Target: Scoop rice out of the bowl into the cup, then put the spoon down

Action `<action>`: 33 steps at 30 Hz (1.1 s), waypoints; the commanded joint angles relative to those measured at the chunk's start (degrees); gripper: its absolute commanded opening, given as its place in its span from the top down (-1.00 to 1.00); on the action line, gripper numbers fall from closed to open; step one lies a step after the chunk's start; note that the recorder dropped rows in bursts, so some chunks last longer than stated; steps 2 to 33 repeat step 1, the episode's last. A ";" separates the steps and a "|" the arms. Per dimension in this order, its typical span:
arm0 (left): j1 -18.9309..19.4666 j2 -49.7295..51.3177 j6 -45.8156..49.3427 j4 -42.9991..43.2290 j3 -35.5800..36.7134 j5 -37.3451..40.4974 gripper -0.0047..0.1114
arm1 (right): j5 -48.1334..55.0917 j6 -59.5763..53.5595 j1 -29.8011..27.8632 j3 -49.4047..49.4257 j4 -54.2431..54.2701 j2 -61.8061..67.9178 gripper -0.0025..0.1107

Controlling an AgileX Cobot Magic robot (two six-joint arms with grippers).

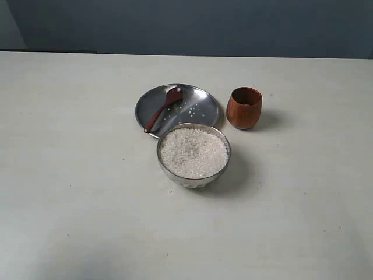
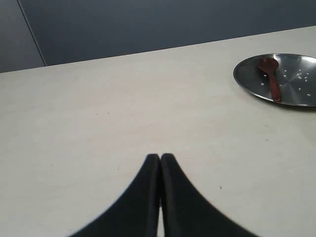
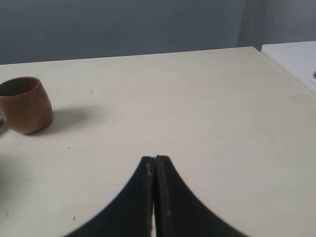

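The table [image 1: 70,175] carries everything in one cluster about midway between its left and right edges, somewhat nearer the far edge. Both pincers hover over bare table, each clenched on nothing: the left gripper [image 2: 160,158] out toward the left edge, the right gripper [image 3: 155,160] toward the right edge, past the cup.

The plate [image 1: 205,100] lies farthest back. The bowl [image 1: 192,179] stands just on its near-edge side, heaped to the rim with rice [image 1: 193,153]. The cup [image 1: 244,108] stands upright just beside the plate, toward the right edge. The spoon [image 1: 163,109] lies in the plate with its head toward the far edge and its handle over the plate's left rim. A few loose grains [image 1: 195,109] dot the plate.

Risks, as I judge them: the thin handle could slip or twist in the grip; the brimming bowl would shed rice under a deep scoop; the narrow cup could be missed or knocked over.

Neither arm shows in the exterior view. The cup's inside is too dark to tell whether it holds rice. Whether bowl and plate touch is unclear.
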 commanded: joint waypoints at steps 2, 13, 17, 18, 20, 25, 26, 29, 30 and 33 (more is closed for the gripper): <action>-0.10 -0.29 0.00 -0.09 0.30 -0.79 0.91 | -0.52 -0.48 0.14 0.12 0.12 -0.23 0.96; -0.10 -0.29 0.00 -0.09 0.30 -0.79 0.91 | -0.52 -0.48 0.14 0.12 0.12 -0.23 0.96; -0.10 -0.29 0.00 -0.09 0.30 -0.79 0.91 | -0.52 -0.48 0.14 0.12 0.12 -0.23 0.96; -0.10 -0.29 0.00 -0.09 0.30 -0.79 0.91 | -0.52 -0.48 0.14 0.12 0.12 -0.23 0.96; -0.10 -0.29 0.00 -0.09 0.30 -0.79 0.91 | -0.52 -0.48 0.14 0.12 0.12 -0.23 0.96; -0.10 -0.29 0.00 -0.09 0.30 -0.79 0.91 | -0.52 -0.48 0.14 0.12 0.12 -0.23 0.96; -0.10 -0.29 0.00 -0.09 0.30 -0.79 0.91 | -0.52 -0.48 0.14 0.12 0.12 -0.23 0.96; -0.10 -0.29 0.00 -0.09 0.30 -0.79 0.91 | -0.52 -0.48 0.14 0.12 0.12 -0.23 0.96; -0.10 -0.29 0.00 -0.09 0.30 -0.79 0.91 | -0.52 -0.48 0.14 0.12 0.12 -0.23 0.96; -0.10 -0.29 0.00 -0.09 0.30 -0.79 0.91 | -0.52 -0.48 0.14 0.12 0.12 -0.23 0.96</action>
